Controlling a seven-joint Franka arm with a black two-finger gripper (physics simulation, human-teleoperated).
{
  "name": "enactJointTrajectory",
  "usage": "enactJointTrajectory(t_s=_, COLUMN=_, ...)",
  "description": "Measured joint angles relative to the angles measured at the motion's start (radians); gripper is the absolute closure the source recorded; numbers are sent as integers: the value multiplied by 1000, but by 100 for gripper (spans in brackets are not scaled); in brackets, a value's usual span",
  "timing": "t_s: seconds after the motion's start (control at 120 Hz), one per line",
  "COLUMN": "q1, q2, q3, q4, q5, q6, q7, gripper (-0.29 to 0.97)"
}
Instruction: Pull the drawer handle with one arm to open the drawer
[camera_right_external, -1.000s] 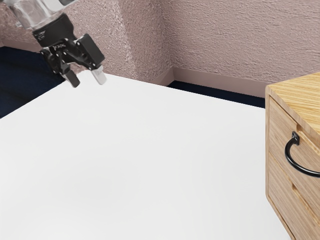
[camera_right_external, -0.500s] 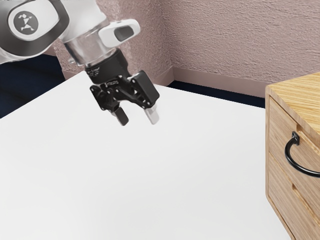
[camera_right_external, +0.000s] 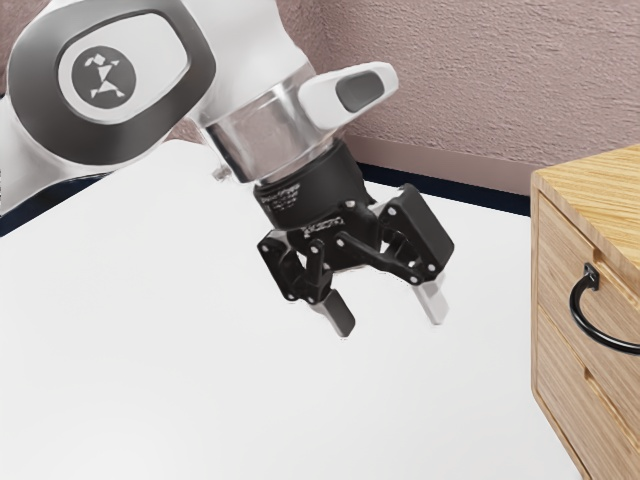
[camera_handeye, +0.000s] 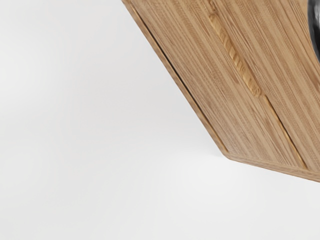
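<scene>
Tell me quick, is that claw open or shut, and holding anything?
Gripper: open, holding nothing, in the air short of the drawer handle.

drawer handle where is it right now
At the exterior view's far right, the black drawer handle sits on the wooden cabinet front, apart from the open gripper on that view's left of it.

Gripper (camera_right_external: 390, 318) hangs above white table (camera_right_external: 150, 360), fingers spread, nothing between them, tips angled down toward the exterior view's right. Wooden cabinet (camera_right_external: 590, 195) at that view's right edge. Drawer (camera_right_external: 562, 262) front sits flush. Black loop handle (camera_right_external: 577, 305) on it, well apart from gripper. Textured pink wall (camera_right_external: 480, 70) behind.
</scene>
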Motion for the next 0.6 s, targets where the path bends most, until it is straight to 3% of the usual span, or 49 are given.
enactJointTrajectory(t_s=0.092, q1=130, q2=0, q3=-165, q4=46, q5=103, q6=-8, q7=-63, gripper=1)
enactJointTrajectory(t_s=0.167, q1=208, q2=0, q3=-243, q4=63, q5=163, q6=-10, q7=-116, gripper=1)
enactJointTrajectory(t_s=0.317, q1=266, q2=-1, q3=-221, q4=69, q5=244, q6=-26, q7=-236, gripper=0)
enactJointTrajectory(t_s=0.483, q1=277, q2=-14, q3=-193, q4=71, q5=342, q6=-152, q7=-361, gripper=0)
enactJointTrajectory(t_s=0.6, q1=263, q2=-16, q3=-194, q4=75, q5=341, q6=-192, q7=-425, gripper=0)
